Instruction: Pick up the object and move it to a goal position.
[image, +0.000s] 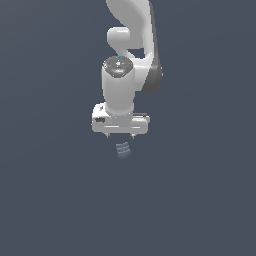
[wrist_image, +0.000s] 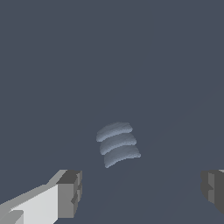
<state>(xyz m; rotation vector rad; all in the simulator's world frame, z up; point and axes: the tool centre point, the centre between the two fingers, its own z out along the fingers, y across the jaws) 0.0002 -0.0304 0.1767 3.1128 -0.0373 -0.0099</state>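
So, early days: my gripper (image: 120, 136) hangs spread wide just above the object (image: 123, 149), which sits on the floor untouched. Grab, lift and carry to goal all remain.

No readable text, labels, brand names, numbers or signs appear in either view. The white arm (image: 122, 75) carries no legible lettering; a small dark patch on the gripper (image: 120, 135) housing in the exterior view is too small to tell whether it holds any marking. The ridged, pale blue-grey object (image: 123, 150) is unmarked, and the plain dark grey surface (image: 50, 200) beneath it bears no writing
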